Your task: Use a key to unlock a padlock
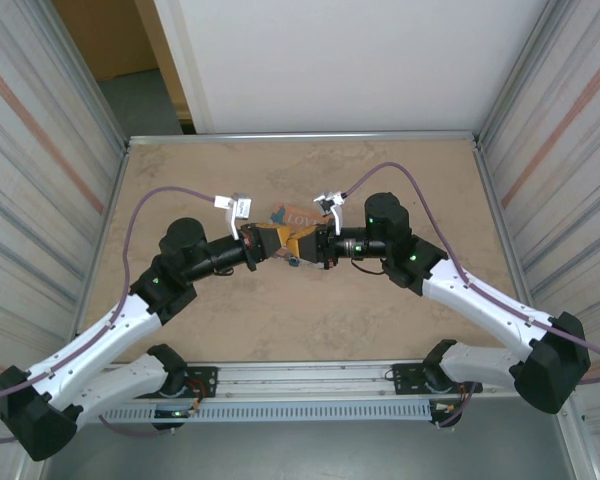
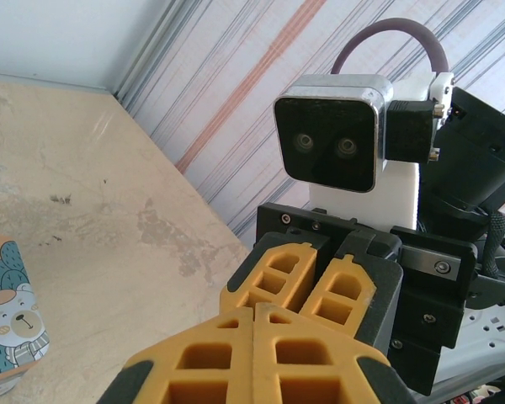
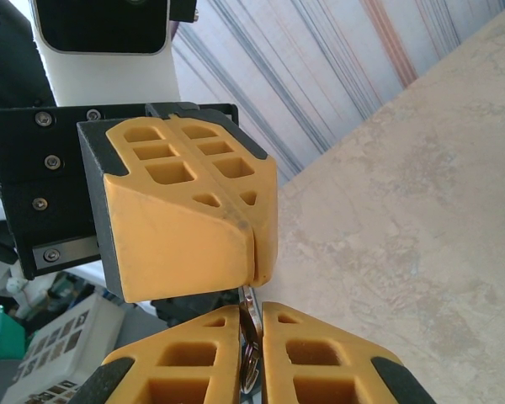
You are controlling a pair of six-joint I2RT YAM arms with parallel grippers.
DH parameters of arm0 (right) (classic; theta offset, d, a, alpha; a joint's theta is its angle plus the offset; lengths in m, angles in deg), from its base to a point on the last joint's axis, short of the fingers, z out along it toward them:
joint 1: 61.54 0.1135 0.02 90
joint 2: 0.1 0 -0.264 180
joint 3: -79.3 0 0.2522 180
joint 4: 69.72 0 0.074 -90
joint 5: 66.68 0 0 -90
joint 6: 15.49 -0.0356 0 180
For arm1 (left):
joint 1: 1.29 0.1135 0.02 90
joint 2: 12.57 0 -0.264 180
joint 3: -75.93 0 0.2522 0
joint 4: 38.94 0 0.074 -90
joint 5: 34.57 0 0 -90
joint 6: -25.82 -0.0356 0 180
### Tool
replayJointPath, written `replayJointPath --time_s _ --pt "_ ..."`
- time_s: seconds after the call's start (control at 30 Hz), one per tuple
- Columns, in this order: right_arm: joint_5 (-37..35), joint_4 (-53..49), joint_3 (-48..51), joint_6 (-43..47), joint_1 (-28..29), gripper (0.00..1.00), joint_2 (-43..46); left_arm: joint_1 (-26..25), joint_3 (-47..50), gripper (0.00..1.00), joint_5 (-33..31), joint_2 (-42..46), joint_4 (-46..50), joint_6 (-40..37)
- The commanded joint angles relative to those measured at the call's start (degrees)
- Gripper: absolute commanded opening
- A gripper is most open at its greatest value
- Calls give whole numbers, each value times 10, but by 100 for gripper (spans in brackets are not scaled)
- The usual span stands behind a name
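Note:
My two grippers meet tip to tip above the middle of the table. The right gripper (image 1: pixel 303 247) (image 3: pixel 251 316) is slightly open around the key (image 3: pixel 250 337), a thin grey metal piece seen edge-on between its orange fingers, with a ring hanging behind it. The key's tip reaches the seam of the left gripper (image 1: pixel 276 243) (image 3: pixel 253 252), whose fingers are pressed together. In the left wrist view the left gripper (image 2: pixel 261 313) shows no gap, and the right gripper (image 2: pixel 313 278) sits just beyond it. The padlock is hidden.
An orange box with cartoon pictures (image 1: pixel 298 216) (image 2: pixel 8 320) lies on the table just behind the grippers. Striped walls close in the table (image 1: pixel 310 320) on both sides. The right arm's camera (image 2: pixel 332 130) faces the left wrist at close range.

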Motion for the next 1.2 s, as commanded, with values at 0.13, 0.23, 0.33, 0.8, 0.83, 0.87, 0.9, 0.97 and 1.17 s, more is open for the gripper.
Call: replayJointPath --time_s 0.13,0.23,0.33,0.8,0.83,0.87,0.9,0.97,1.17 --pt "-10 -5 -4 -5 -7 12 18 -3 7 0 -15 19 -14 2" --pt "-11 -6 -3 -6 -10 12 22 -3 8 0 -15 20 -13 3" --pt "-11 -8 -2 -5 -11 12 25 -3 9 0 -16 21 -12 1" --pt "-15 -14 4 -8 -21 11 34 -3 12 0 -18 24 -14 3" --pt "-15 -14 4 -8 -22 11 34 -3 12 0 -17 24 -14 2" --pt "-16 -16 4 -8 -22 11 34 -3 12 0 -17 23 -15 2" --pt "-15 -16 4 -8 -23 10 34 -3 12 0 -17 23 -15 2" --pt "-16 -17 5 -8 -24 8 34 -3 13 0 -17 23 -15 2" --pt "-14 -26 0 -4 -25 0 33 -3 12 12 -15 22 -18 3"
